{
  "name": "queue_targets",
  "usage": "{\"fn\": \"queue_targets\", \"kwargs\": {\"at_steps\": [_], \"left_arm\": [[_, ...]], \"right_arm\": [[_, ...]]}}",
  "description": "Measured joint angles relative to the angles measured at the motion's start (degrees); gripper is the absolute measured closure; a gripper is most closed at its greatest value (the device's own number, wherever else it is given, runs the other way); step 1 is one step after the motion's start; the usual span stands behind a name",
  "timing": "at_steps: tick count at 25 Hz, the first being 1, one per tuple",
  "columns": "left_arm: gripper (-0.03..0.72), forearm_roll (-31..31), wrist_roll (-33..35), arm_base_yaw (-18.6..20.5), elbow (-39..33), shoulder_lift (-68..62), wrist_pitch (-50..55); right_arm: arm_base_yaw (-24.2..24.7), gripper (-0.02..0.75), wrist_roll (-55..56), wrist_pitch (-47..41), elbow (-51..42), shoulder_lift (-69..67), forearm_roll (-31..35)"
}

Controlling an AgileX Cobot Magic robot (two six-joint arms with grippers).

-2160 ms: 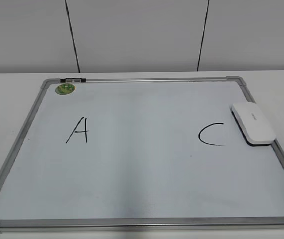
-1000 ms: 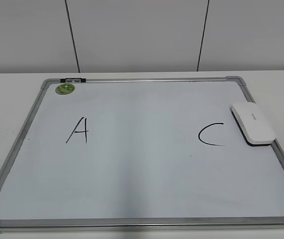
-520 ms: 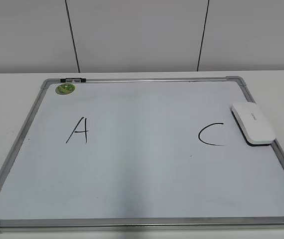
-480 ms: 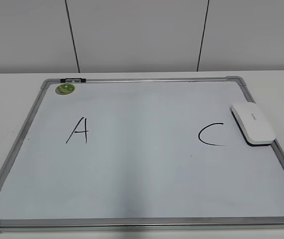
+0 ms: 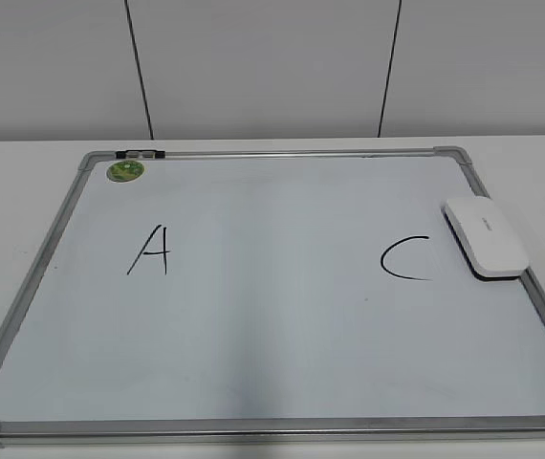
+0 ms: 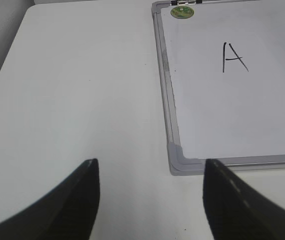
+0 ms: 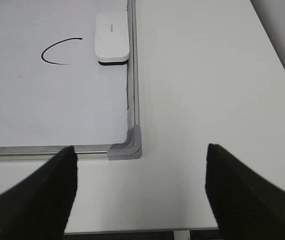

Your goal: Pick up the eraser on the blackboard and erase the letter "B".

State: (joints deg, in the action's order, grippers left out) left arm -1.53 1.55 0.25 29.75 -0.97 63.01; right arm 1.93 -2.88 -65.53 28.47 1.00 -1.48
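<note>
The white eraser (image 5: pixel 486 237) lies at the right edge of the blackboard (image 5: pixel 272 335), just right of the black "C" (image 5: pixel 404 259); it also shows in the right wrist view (image 7: pixel 112 38). The black "A" (image 5: pixel 150 251) is on the left. No letter "B" shows between them; that area is blank. My left gripper (image 6: pixel 150 165) is open and empty above the table, off the board's near left corner (image 6: pixel 178 159). My right gripper (image 7: pixel 140 150) is open and empty off the near right corner (image 7: pixel 127 147). Neither gripper shows in the exterior view.
A round green magnet (image 5: pixel 125 171) sits at the board's far left corner beside a black-and-silver clip (image 5: pixel 141 153). The white table (image 6: pixel 72 100) extends left of the board and right of it (image 7: pixel 207 75). A wall stands behind.
</note>
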Motion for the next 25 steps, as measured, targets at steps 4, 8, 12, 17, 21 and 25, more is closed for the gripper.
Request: {"fn": "queue_targets", "kwargs": {"at_steps": [4, 8, 12, 17, 21, 25], "left_arm": [[0.195, 0.00, 0.00, 0.00, 0.00, 0.00, 0.00], [0.195, 0.00, 0.00, 0.00, 0.00, 0.00, 0.00], [0.195, 0.00, 0.00, 0.00, 0.00, 0.00, 0.00], [0.195, 0.00, 0.00, 0.00, 0.00, 0.00, 0.00], [0.195, 0.00, 0.00, 0.00, 0.00, 0.00, 0.00], [0.195, 0.00, -0.04, 0.00, 0.00, 0.00, 0.00]], "right_arm": [[0.00, 0.146, 0.00, 0.00, 0.00, 0.00, 0.00], [0.00, 0.147, 0.00, -0.08, 0.00, 0.00, 0.00], [0.00, 0.147, 0.00, -0.12, 0.00, 0.00, 0.00], [0.00, 0.146, 0.00, -0.12, 0.00, 0.00, 0.00], [0.00, 0.146, 0.00, -0.12, 0.00, 0.00, 0.00], [0.00, 0.147, 0.00, -0.12, 0.00, 0.00, 0.00]]}}
